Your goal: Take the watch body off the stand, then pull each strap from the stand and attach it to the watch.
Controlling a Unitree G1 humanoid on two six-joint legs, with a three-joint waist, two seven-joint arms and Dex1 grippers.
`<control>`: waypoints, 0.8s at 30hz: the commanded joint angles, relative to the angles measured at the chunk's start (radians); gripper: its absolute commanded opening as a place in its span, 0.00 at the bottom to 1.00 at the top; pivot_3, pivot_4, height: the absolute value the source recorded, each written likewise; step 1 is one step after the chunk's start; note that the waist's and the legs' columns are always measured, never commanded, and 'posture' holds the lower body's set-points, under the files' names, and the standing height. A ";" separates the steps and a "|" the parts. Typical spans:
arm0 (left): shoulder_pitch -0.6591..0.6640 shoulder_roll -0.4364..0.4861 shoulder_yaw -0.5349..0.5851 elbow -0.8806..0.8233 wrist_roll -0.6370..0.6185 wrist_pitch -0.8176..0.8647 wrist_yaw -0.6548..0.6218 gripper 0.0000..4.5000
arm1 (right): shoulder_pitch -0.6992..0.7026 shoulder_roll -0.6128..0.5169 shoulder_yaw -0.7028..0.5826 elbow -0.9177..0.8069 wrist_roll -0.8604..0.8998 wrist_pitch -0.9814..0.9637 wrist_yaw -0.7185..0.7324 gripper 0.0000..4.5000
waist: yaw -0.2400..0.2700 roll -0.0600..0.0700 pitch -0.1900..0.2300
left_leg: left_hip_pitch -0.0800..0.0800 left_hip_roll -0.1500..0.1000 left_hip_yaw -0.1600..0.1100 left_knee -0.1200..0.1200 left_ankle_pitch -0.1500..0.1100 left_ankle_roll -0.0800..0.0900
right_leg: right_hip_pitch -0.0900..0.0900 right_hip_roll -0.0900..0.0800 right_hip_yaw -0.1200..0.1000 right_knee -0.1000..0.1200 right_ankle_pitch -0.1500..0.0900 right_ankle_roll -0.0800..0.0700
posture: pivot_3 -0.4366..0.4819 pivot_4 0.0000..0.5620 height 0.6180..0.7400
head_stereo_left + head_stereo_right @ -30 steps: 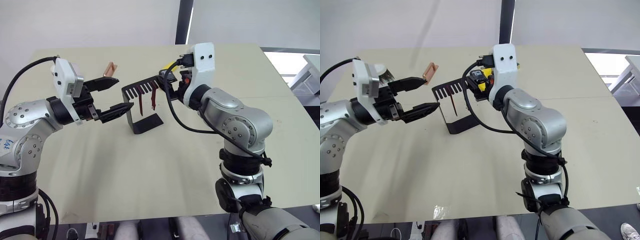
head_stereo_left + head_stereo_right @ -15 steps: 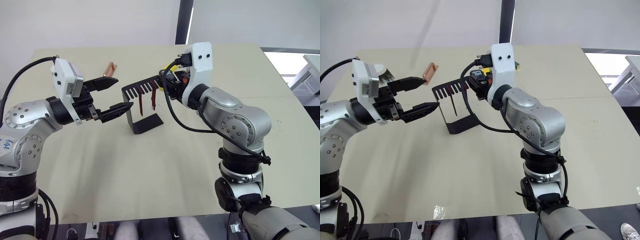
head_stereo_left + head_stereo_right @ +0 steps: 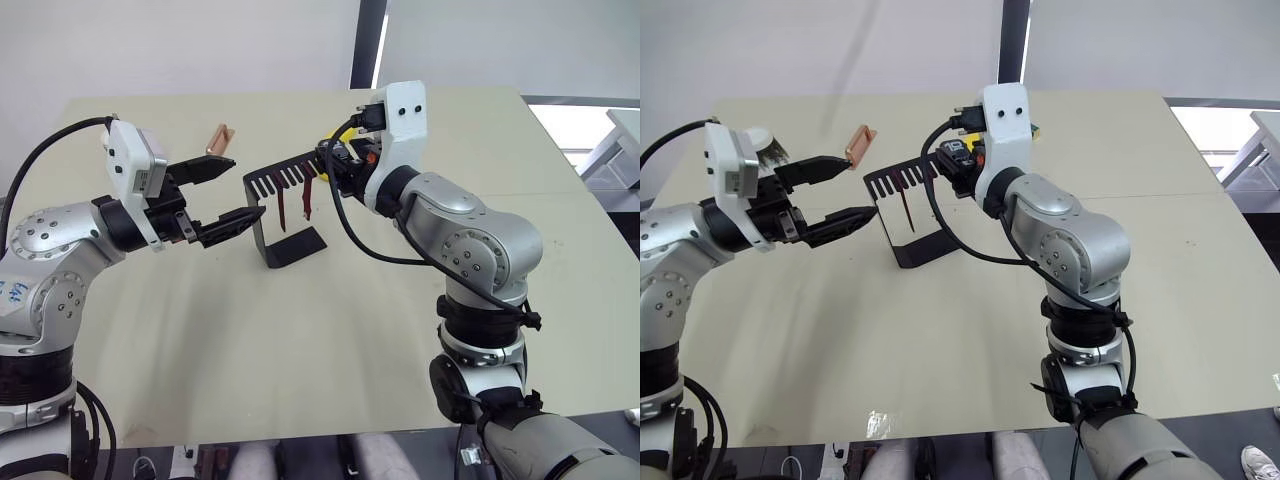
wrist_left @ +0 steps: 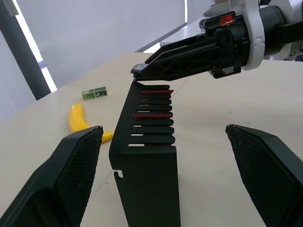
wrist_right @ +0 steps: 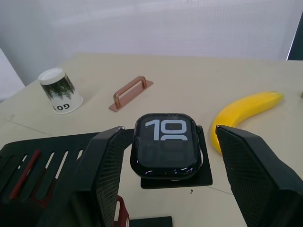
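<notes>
While the watch body (image 5: 164,144) sits on the round end of the stand's top arm, nothing has been lifted off yet, so the first step looks barely begun; going left to right: left gripper (image 3: 228,193) hangs in the air just beside the stand (image 3: 283,228) on its comb side, fingers spread wide and pinching nothing, probably parked there to catch or steady things once the watch comes free; copper handle (image 3: 220,137) lies on the table (image 3: 300,340) behind it, and a paper cup (image 5: 60,90) with a tree print stands further off, both out of play; stand is upright on its flat base near the table's middle, slotted arm pointing toward the right arm; two dark red straps (image 3: 293,204) hang down from slots in that arm, so they are stored vertically, ready to be pulled out; right gripper (image 5: 165,156) reaches in at the far end of the arm, its two fingers spread and flanking the watch on either side, not yet touching as far as I can tell; likely lined up to close on the case edges; watch screen faces up with light digits; banana (image 5: 246,112) lies on the table beyond the watch, and a small green box (image 4: 94,92) near it.
</notes>
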 commanded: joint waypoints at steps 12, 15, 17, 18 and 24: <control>0.006 0.007 0.041 -0.024 0.002 -0.024 0.006 1.00 | -0.046 0.011 -0.012 0.001 0.008 -0.013 0.021 0.72 | 0.000 0.000 0.000 | 0.000 0.000 0.000 0.000 0.000 0.000 | 0.000 0.000 0.000 0.000 0.000 0.000 | 0.48 0.27 1.00; 0.003 0.007 0.041 -0.026 0.001 -0.023 0.006 1.00 | -0.047 0.010 -0.013 0.001 0.007 -0.012 0.020 0.72 | 0.000 0.000 0.000 | 0.000 0.000 0.000 0.000 0.000 0.000 | 0.000 0.000 0.000 0.000 0.000 0.000 | 0.48 0.27 1.00; 0.003 0.008 0.041 -0.027 0.001 -0.023 0.005 1.00 | -0.048 0.009 -0.012 0.001 0.005 -0.011 0.018 0.72 | 0.000 0.000 0.000 | 0.000 0.000 0.000 0.000 0.000 0.000 | 0.000 0.000 0.000 0.000 0.000 0.000 | 0.48 0.27 1.00; 0.002 0.008 0.041 -0.027 0.001 -0.024 0.005 1.00 | -0.048 0.009 -0.012 0.001 0.005 -0.011 0.018 0.72 | 0.000 0.000 0.000 | 0.000 0.000 0.000 0.000 0.000 0.000 | 0.000 0.000 0.000 0.000 0.000 0.000 | 0.48 0.27 1.00; -0.001 0.007 0.041 -0.024 0.002 -0.025 0.006 1.00 | -0.047 0.005 -0.010 0.005 0.002 -0.009 0.018 0.72 | 0.000 0.000 0.000 | 0.000 0.000 0.000 0.000 0.000 0.000 | 0.000 0.000 0.000 0.000 0.000 0.000 | 0.48 0.27 1.00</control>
